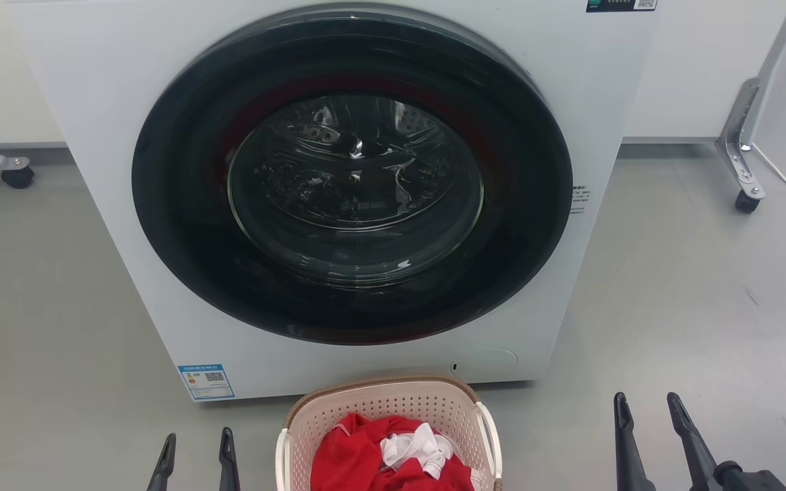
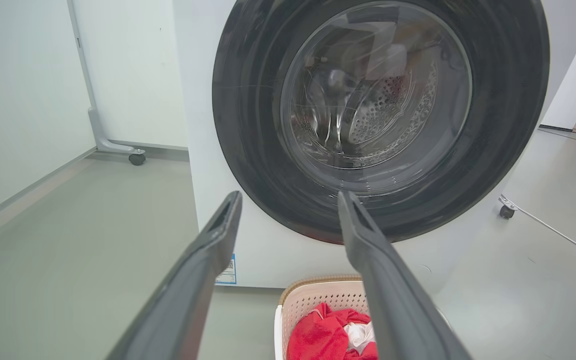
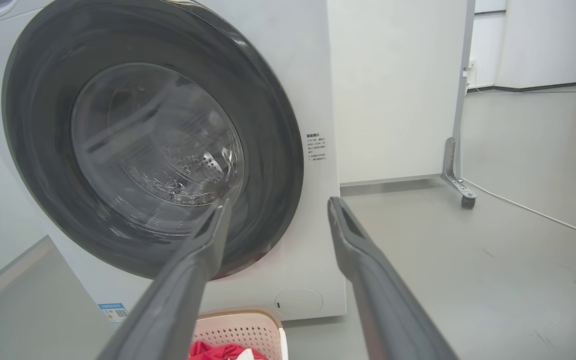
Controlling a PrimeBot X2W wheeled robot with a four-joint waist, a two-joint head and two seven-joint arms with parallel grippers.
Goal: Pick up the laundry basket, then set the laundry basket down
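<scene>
The laundry basket [image 1: 400, 402] stands on the grey floor [image 1: 673, 286] at the bottom centre of the head view, just in front of the washing machine [image 1: 127, 102]; whether it touches the machine I cannot tell. Red and white clothes [image 1: 359, 457] lie inside it.

The left claw [image 1: 199, 436] is at the lower left of the frame, near the basket's left side. The right claw [image 1: 645, 399] is at the lower right, clearly farther from it. Both claws are released, with the fingers spread and nothing between them.

I judge that the step in hand is the approach, since the basket is not yet gripped. To do it well, each claw should go to its own side handle: the left handle [image 1: 282, 453] and the right handle [image 1: 492, 426]. The right claw has the longer way inward, so both should arrive at the same height before they clench. The lift should then be level and even, otherwise the basket may tilt and the clothes may slide out. It is also wise to keep the fingers away from the glass door [image 1: 355, 184] behind.
</scene>
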